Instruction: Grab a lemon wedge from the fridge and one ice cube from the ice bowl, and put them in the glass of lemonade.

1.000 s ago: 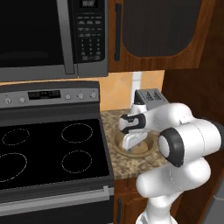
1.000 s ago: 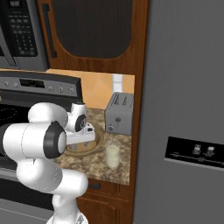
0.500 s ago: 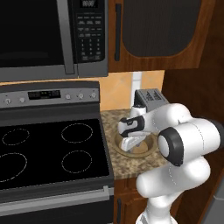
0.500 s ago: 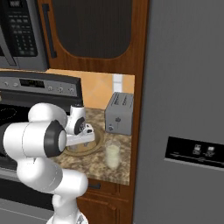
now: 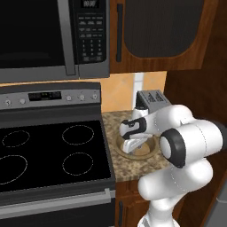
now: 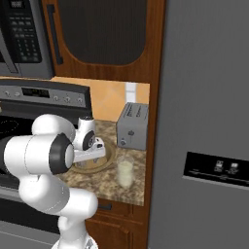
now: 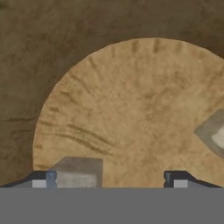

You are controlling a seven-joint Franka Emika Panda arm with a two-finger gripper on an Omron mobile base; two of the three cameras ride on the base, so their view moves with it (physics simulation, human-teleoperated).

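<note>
Low in the hand view, the end effector (image 7: 109,177) stands spread wide and empty over the ice bowl (image 7: 131,109); one ice cube (image 7: 78,171) lies by its left fingertip, another at the right edge. At centre of the right base view, the glass of lemonade (image 6: 125,173) stands on the tabletop (image 6: 138,187) beside the bowl.

Two ice cubes (image 7: 78,171) in one ice bowl (image 7: 131,105), one glass of lemonade (image 6: 125,173), one toaster (image 6: 132,126).

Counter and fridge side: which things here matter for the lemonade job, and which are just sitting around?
Job:
ice bowl, under the hand
ice cubes in the bowl
glass, right of the bowl
fridge, shut

Lying about:
toaster
stove
microwave
cabinet
</note>
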